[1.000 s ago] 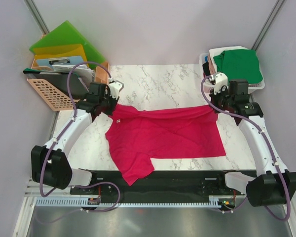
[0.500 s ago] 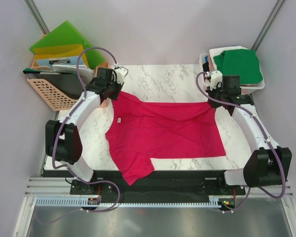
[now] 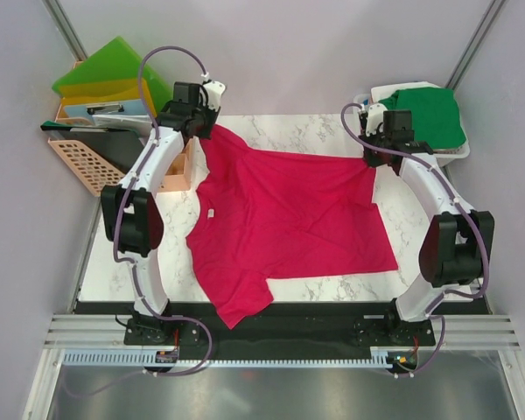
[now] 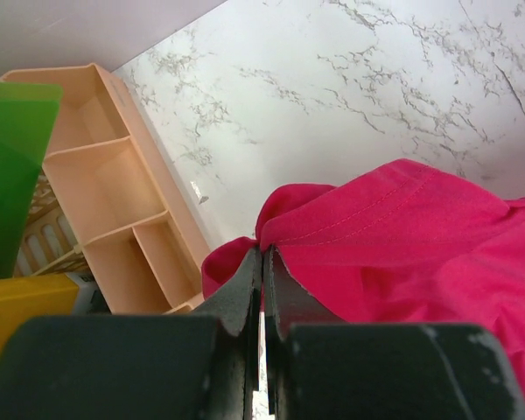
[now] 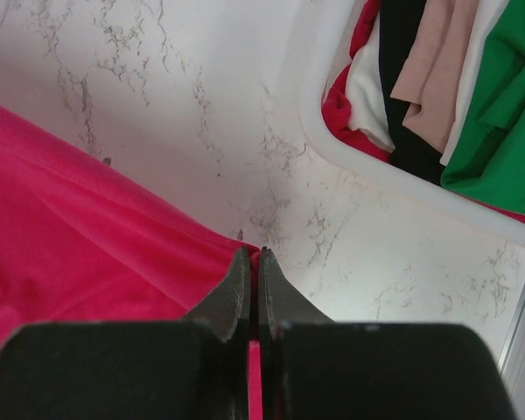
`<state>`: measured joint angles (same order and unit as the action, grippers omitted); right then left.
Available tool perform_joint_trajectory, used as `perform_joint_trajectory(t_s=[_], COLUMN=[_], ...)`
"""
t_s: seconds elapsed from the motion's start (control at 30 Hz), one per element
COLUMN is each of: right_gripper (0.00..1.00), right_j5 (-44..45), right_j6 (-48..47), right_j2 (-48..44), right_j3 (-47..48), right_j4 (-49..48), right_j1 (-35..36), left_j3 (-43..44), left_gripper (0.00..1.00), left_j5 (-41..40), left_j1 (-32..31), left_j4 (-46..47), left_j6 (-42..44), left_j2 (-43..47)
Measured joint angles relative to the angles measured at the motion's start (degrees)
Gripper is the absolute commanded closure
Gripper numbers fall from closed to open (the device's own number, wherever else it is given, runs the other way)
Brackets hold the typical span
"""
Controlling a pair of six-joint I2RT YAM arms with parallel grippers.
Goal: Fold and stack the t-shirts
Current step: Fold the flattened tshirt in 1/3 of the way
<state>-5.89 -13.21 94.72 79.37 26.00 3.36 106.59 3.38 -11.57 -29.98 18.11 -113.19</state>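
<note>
A crimson-pink t-shirt (image 3: 289,219) lies spread across the marble table, its far edge lifted and stretched between both grippers. My left gripper (image 3: 212,131) is shut on the shirt's far left corner (image 4: 332,219), near the beige organiser. My right gripper (image 3: 372,162) is shut on the far right corner (image 5: 157,254), beside the white bin. One sleeve hangs over the near table edge (image 3: 236,311). More t-shirts sit in the bin: a green one (image 3: 424,114) on top, with white, black and beige-pink folds (image 5: 420,70) in the right wrist view.
A beige organiser (image 4: 114,201) and an orange basket (image 3: 83,166) with green and yellow plastic folders (image 3: 114,74) stand at the far left. The white bin (image 3: 455,153) stands at the far right. Grey walls close in the table on three sides.
Both arms have stretched toward the back of the table, pulling the shirt's far edge with them. The shirt now lies further back and flatter.
</note>
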Motion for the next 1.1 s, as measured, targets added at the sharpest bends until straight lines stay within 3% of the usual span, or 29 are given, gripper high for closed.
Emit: perform_joint_trajectory(t_s=[0.33, 0.53, 0.77, 1.1], right_gripper=[1.00, 1.00, 1.00, 1.00], right_j5=[0.3, 0.2, 0.4, -0.9], right_j6=[0.6, -0.2, -2.2, -2.7], right_j2=[2.8, -1.4, -4.9, -3.9], right_j3=[1.7, -2.6, -4.3, -4.2], right_j4=[-1.1, -1.3, -1.2, -0.5], right_j1=[0.0, 0.0, 0.0, 0.0], left_j3=[1.6, -9.0, -25.3, -37.5], left_gripper=[0.98, 0.98, 0.98, 0.98], left_j5=[0.7, 4.4, 9.6, 14.9], left_j1=[0.0, 0.0, -0.2, -1.1], left_j4=[-1.1, -1.3, -1.9, -3.2], left_j6=[0.6, 0.6, -0.1, -1.0], left_j2=[-1.3, 4.7, 18.1, 33.2])
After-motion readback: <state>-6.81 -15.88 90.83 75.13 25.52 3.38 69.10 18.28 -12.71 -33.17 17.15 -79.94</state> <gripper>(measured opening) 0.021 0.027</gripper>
